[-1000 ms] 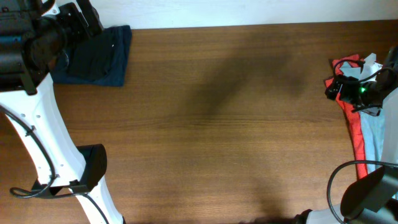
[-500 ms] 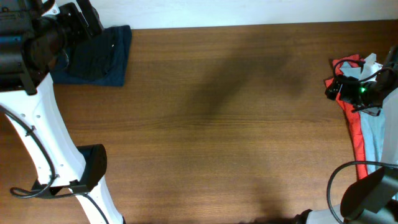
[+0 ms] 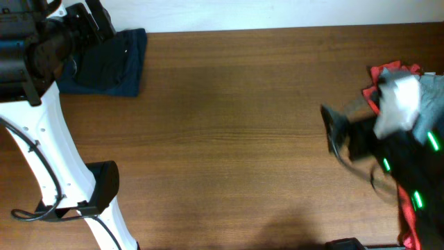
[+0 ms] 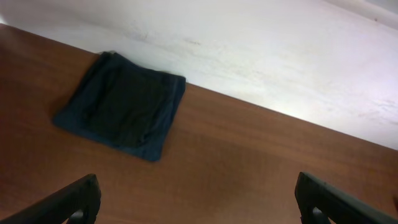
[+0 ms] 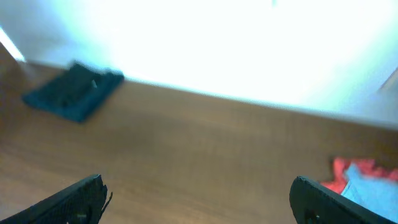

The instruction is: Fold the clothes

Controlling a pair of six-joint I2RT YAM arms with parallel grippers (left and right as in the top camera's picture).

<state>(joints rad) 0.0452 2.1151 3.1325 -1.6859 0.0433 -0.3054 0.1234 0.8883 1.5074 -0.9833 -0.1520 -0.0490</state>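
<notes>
Clothes are looking soft, light and floppy, so we are judging hem corners best to pinch, left gripper and right gripper both gaping wide, empty.

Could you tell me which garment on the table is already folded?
The dark navy garment in the far left corner: it lies as a neat flat rectangle, while the red garment and the light blue garment sit bunched at the right edge.
</notes>
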